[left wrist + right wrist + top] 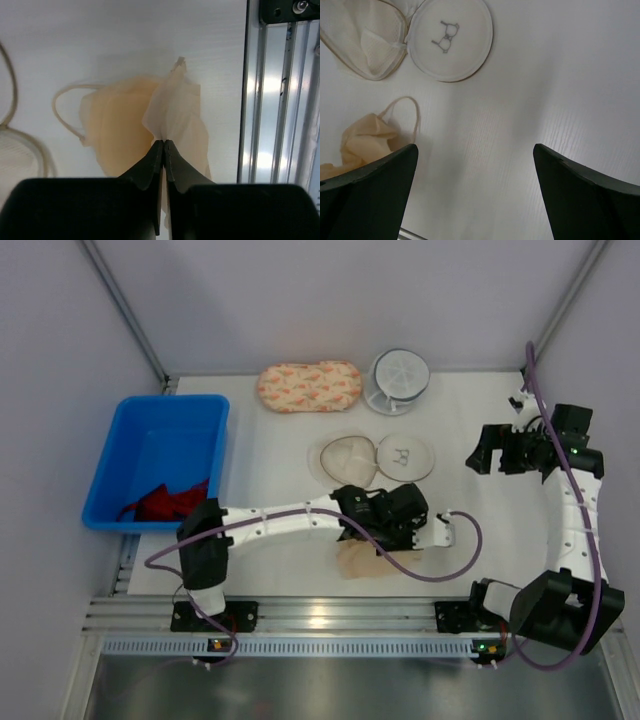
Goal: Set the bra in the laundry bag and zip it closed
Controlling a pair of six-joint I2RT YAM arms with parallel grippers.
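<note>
Bra lies crumpled at the surface's near edge, 1 fold pinched by the left pincer. The bag lies open just beyond, its 2 domes apart; the right pincer hangs spread. Loading and zipping remain.

**A:** How is the left arm held?

**B:** It is stretched low from its base at the near left toward the right, along the near edge. The left gripper is angled downward. Its jaws are pressed together, and a fold of the bra is pinched between the tips.

**A:** And the right arm?

**B:** It is bent sharply at its base on the near right, and the forearm is extended toward the far right. The right gripper is turned leftward, and its fingers are spread wide apart.
</note>
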